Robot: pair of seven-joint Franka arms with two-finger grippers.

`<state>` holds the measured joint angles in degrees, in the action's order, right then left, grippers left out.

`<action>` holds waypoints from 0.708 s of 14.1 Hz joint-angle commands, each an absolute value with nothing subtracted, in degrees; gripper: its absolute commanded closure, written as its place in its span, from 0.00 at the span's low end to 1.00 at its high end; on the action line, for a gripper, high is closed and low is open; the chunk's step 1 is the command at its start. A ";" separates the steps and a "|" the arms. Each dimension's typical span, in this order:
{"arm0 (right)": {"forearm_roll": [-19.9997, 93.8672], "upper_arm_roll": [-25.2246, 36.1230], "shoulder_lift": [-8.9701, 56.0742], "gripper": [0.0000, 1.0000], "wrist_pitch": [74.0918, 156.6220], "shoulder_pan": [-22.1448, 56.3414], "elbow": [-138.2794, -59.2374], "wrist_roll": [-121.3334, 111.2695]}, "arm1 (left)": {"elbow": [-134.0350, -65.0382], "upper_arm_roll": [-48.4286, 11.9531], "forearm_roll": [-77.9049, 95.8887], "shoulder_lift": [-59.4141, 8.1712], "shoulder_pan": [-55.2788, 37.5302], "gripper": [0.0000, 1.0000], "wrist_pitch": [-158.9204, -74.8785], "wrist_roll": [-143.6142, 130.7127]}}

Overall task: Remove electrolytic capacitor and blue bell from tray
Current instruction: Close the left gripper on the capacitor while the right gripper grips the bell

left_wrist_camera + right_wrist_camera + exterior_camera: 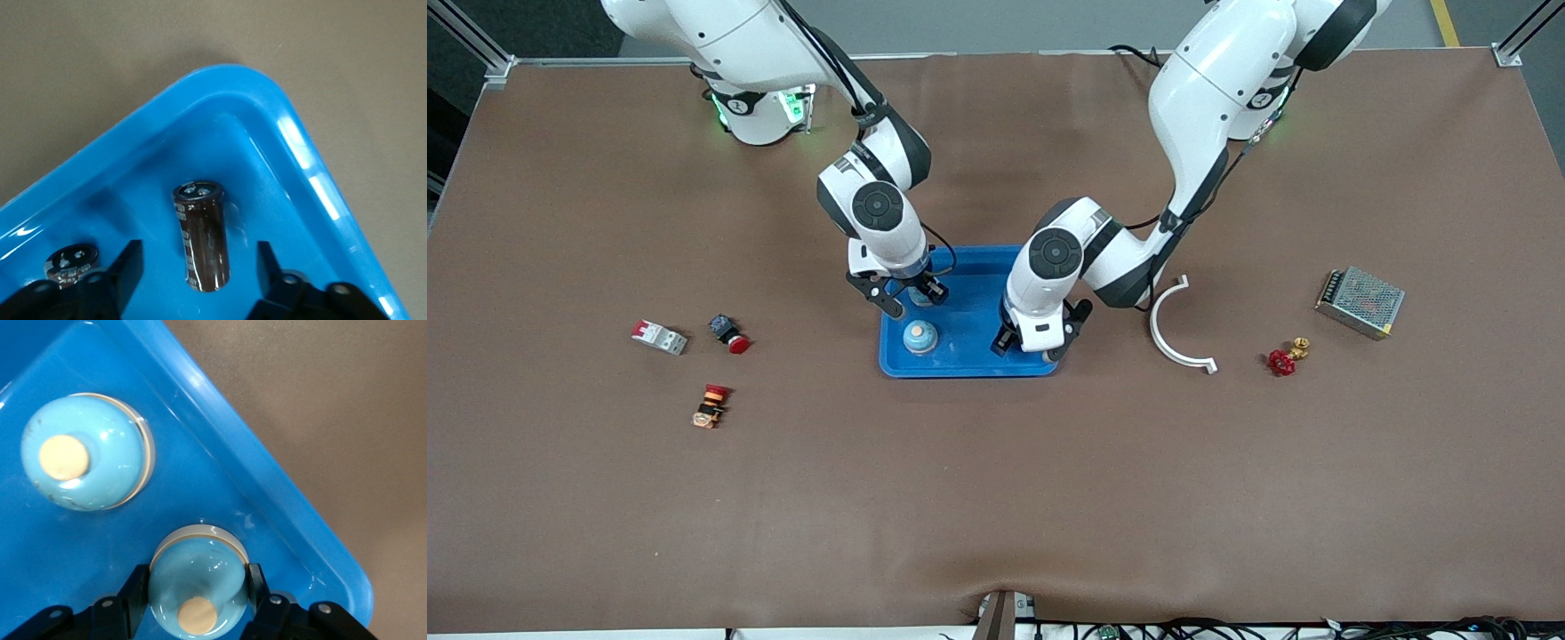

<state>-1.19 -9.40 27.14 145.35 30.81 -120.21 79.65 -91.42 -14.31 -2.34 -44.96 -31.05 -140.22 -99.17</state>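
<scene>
A blue tray (969,371) lies at the table's middle. My left gripper (1032,345) is open over the tray's corner toward the left arm's end. In the left wrist view a dark brown capacitor (202,240) rests on the tray floor (280,200) between my left gripper's fingers (131,267), with a gap on each side. A second capacitor (70,261) sits beside it. My right gripper (914,300) is over the tray's other end, shut on a light blue bell (199,587). A second bell (87,450) rests in the tray (267,487) and shows in the front view (920,336).
A white curved piece (1209,364), a red valve handle (1282,361), a brass fitting (1301,347) and a metal mesh box (1360,302) lie toward the left arm's end. A circuit breaker (660,337), a red push button (730,334) and a switch (711,405) lie toward the right arm's end.
</scene>
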 commanded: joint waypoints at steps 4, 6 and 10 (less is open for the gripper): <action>-0.88 -9.23 27.51 1.00 134.01 31.20 -111.92 82.09 | -90.26 -13.45 -5.44 -46.32 -32.08 1.00 -140.89 -100.90; -0.18 -9.32 27.86 1.00 118.38 31.11 -103.40 79.48 | -90.26 -13.45 -5.54 -46.23 -32.17 1.00 -140.89 -100.46; 2.47 -8.79 27.34 1.00 97.76 24.98 -97.38 51.40 | -90.09 -13.19 -9.40 -43.34 -30.68 1.00 -138.97 -100.11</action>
<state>1.63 -8.56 27.05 103.23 29.43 -98.87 63.65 -90.39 -13.84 -7.00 -45.39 -31.19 -140.33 -99.17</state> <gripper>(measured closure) 0.366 0.700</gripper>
